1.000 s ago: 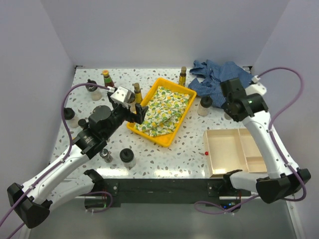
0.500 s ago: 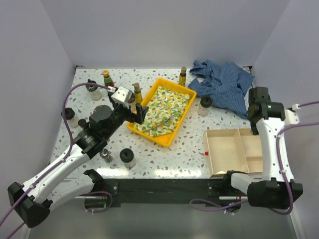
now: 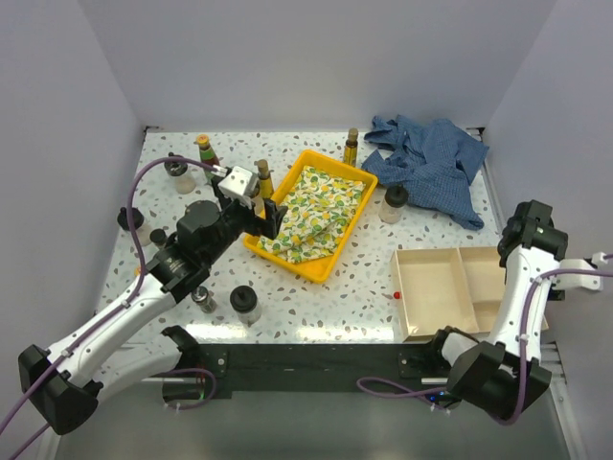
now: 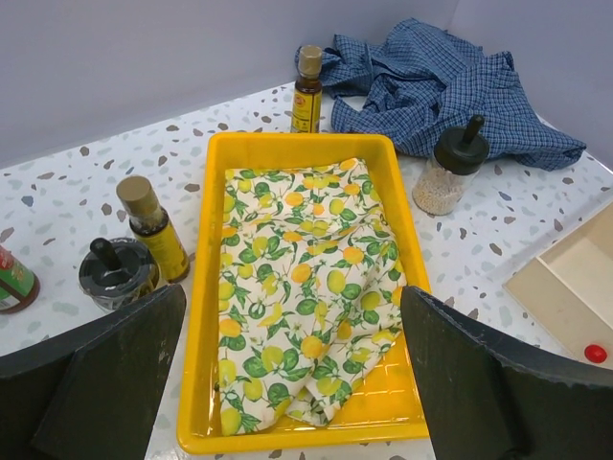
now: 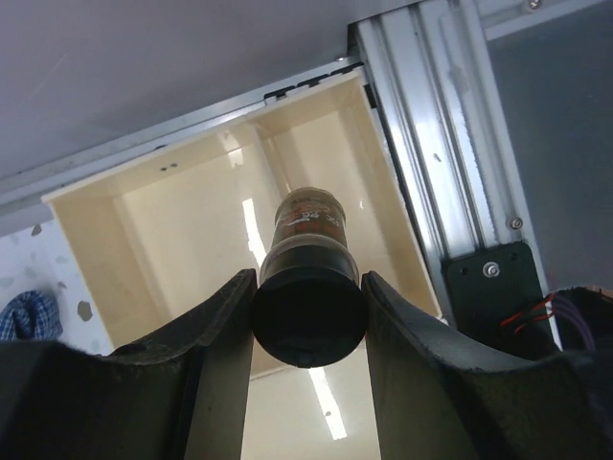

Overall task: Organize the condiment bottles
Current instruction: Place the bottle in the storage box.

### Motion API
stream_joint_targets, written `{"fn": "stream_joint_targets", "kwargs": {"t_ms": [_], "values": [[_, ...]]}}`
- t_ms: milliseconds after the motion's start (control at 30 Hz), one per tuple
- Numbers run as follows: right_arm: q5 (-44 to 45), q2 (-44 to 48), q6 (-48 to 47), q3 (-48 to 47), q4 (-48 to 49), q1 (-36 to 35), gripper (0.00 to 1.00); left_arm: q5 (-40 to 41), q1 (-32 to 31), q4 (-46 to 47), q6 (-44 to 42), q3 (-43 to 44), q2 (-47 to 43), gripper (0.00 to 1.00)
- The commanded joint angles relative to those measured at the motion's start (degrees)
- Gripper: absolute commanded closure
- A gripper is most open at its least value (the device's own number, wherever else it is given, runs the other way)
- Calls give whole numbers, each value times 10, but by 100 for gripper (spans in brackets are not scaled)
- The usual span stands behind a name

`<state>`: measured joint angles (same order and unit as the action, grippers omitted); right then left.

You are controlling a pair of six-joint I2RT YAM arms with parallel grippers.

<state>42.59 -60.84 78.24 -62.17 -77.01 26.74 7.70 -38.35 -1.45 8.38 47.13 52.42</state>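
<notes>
My right arm has swung from two o'clock to four; my right hand grips a black-lidded bottle above the box, ready for placing.

yellow tray, blue cloth, scattered bottles
</notes>
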Motion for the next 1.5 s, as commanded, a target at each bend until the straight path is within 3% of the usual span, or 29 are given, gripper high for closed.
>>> {"fn": "stream_joint_targets", "kwargs": {"t_ms": [0, 467, 1100, 1467], "values": [[25, 32, -23, 6, -41, 44, 100, -1, -1, 19, 1, 2, 7, 0], [0, 41, -106, 45, 58, 110, 100, 7, -2, 18, -1, 3, 7, 0], [-37, -2, -77, 100, 142, 128, 98, 3, -1, 17, -2, 3, 14, 0], [-50, -21, -97, 111, 191, 154, 80, 6, -1, 16, -3, 4, 14, 0]]}}
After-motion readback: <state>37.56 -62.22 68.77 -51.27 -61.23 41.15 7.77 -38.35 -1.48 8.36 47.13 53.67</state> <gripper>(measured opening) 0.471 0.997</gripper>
